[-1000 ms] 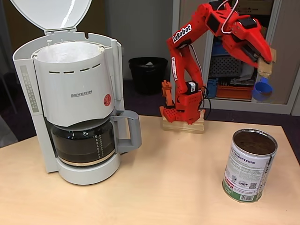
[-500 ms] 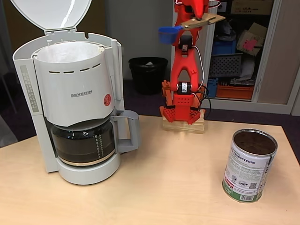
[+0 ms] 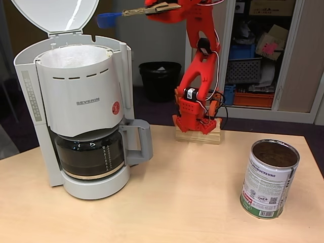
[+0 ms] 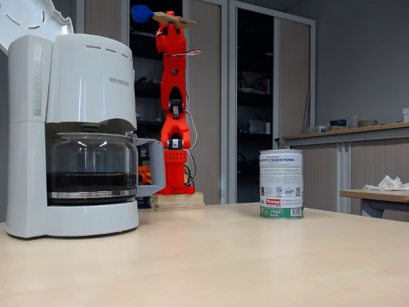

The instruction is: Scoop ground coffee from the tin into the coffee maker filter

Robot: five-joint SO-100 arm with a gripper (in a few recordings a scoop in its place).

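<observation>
Gripping the blue scoop by its handle, apparently, jaws hold it above the coffee maker.

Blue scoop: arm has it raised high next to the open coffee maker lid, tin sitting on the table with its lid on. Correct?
Not quite: the tin has no lid on it. A fixed view looks into its open top, with dark ground coffee inside. The rest holds: the blue scoop is raised high beside the coffee maker and its open lid, and the tin stands on the table.
</observation>
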